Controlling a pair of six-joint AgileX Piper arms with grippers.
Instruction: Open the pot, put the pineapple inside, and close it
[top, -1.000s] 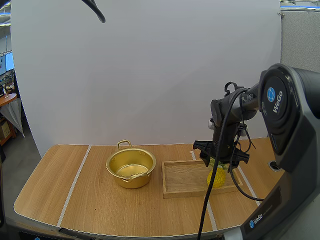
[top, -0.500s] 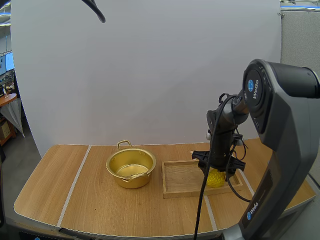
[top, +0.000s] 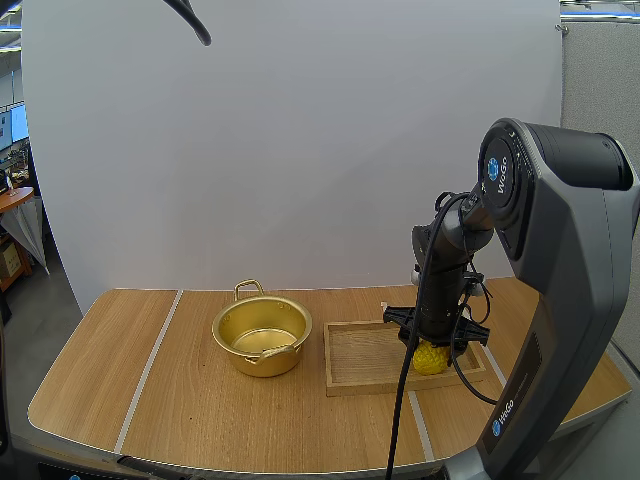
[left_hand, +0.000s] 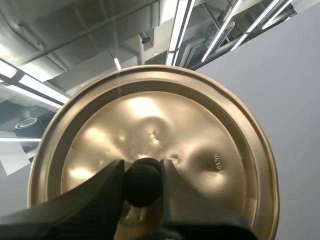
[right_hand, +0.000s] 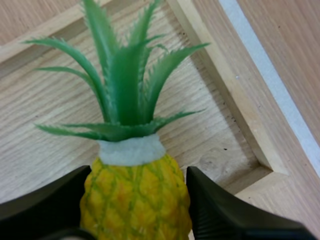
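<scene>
Right arm (top: 560, 300): broad matte grey shell links with rounded edges, and a round black joint cap (top: 505, 185) marked with a small blue disc and white "WeGo" lettering. The same blue dot and lettering are repeated low on the grey link, and the outer links toward the wrist are slimmer and black. Right gripper (top: 433, 342): black throughout, a short crossbar body with two wedge-shaped black fingers (right_hand: 230, 215), inner faces finely ribbed. Left gripper (left_hand: 142, 171): the same pair of matte black fingers (left_hand: 90, 200), thick at the root, narrowing to blunt tips, surface faintly grained.
</scene>
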